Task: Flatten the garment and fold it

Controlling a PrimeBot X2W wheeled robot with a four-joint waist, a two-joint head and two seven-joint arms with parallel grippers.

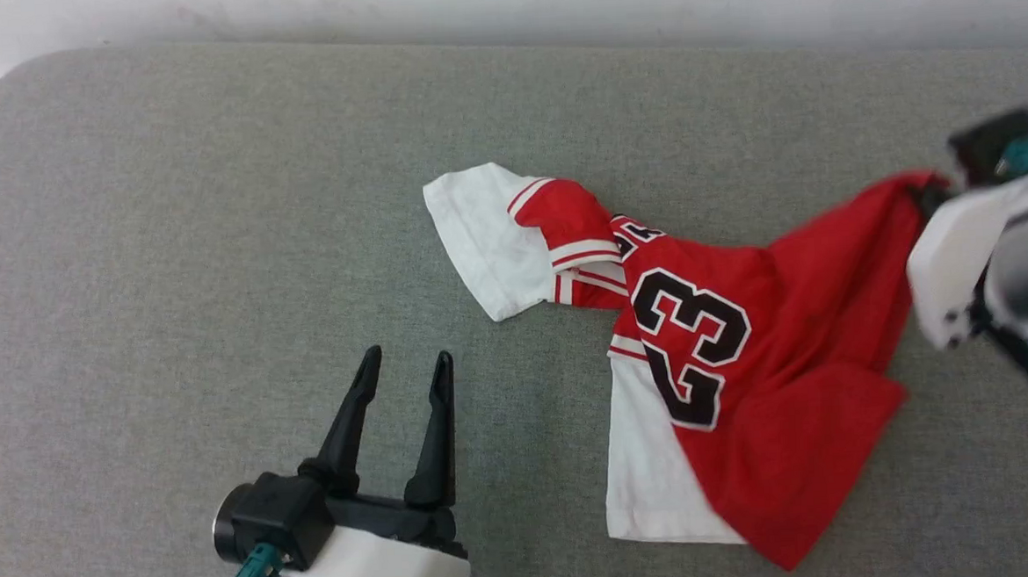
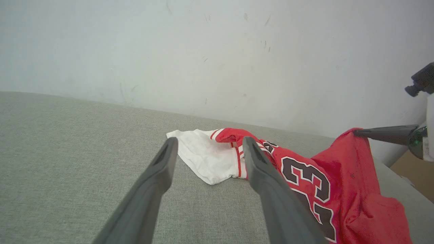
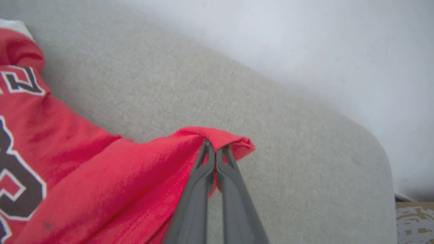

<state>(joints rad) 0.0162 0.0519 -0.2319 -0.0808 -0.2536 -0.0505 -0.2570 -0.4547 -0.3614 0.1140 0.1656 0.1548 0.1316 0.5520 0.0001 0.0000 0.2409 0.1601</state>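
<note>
At lower left, the left gripper (image 1: 408, 357) hovers over the grey surface (image 1: 169, 254), fingers apart and empty, well short of the shirt (image 1: 746, 355). Centre-right, the shirt lies crumpled with the 23 print up. 1 white sleeve (image 1: 485, 237) is flung left, the other points toward the near edge, and the body is twisted. At far right, the right gripper (image 3: 211, 146) has its fingers clamped on a red edge, lifted off the surface. Flattening looks barely begun: the body needs spreading, the sleeves straightening, and every fold is left.
</note>
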